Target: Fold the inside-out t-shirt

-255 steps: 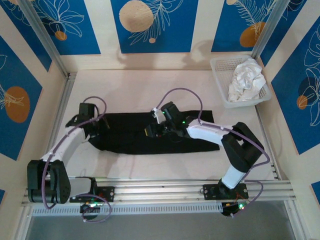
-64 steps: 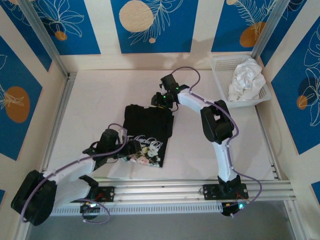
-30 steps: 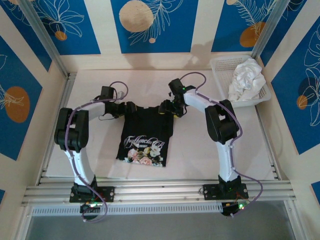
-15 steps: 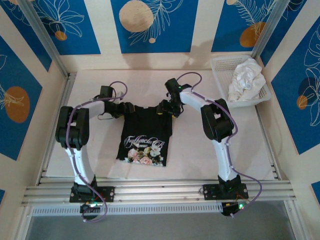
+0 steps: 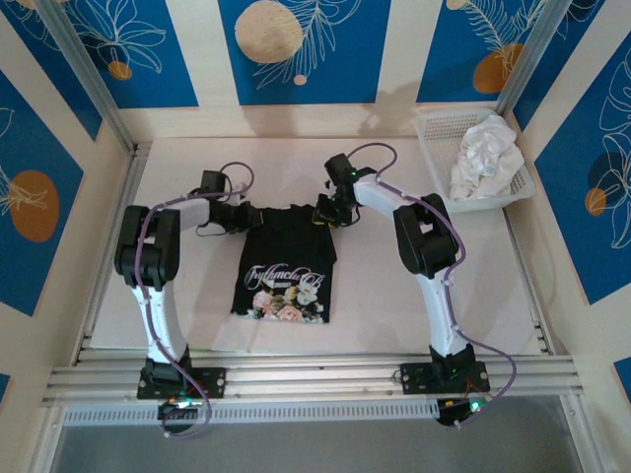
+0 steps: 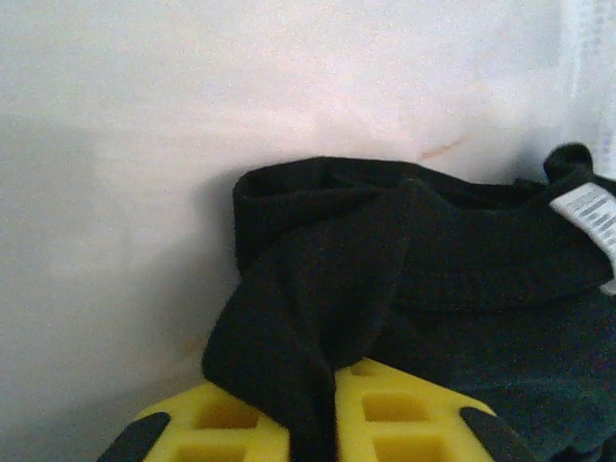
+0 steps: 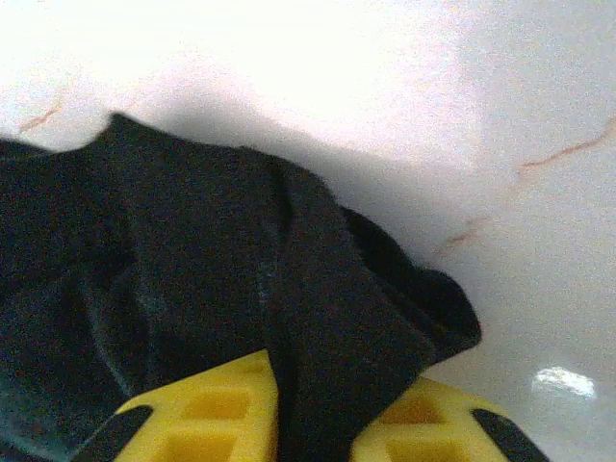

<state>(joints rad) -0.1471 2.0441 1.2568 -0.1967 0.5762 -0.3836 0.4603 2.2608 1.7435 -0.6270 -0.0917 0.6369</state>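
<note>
Two grips we hold on the black t-shirt [image 5: 286, 266].
Our left gripper [image 5: 244, 218] and right gripper [image 5: 323, 213] pinch cloth; pale marbled table [image 5: 394, 286] beyond them, blue-patterned walls [image 5: 296, 49] around.

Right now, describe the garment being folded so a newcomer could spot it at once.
On the pale table, between the two arms, lies the black t-shirt, its far corners pinched by the left pincer and right pincer. Its floral print sets it apart from the crumpled white cloth in the basket.

Overhead plus wrist close-ups of t-shirt [image 5: 287, 258]
</note>
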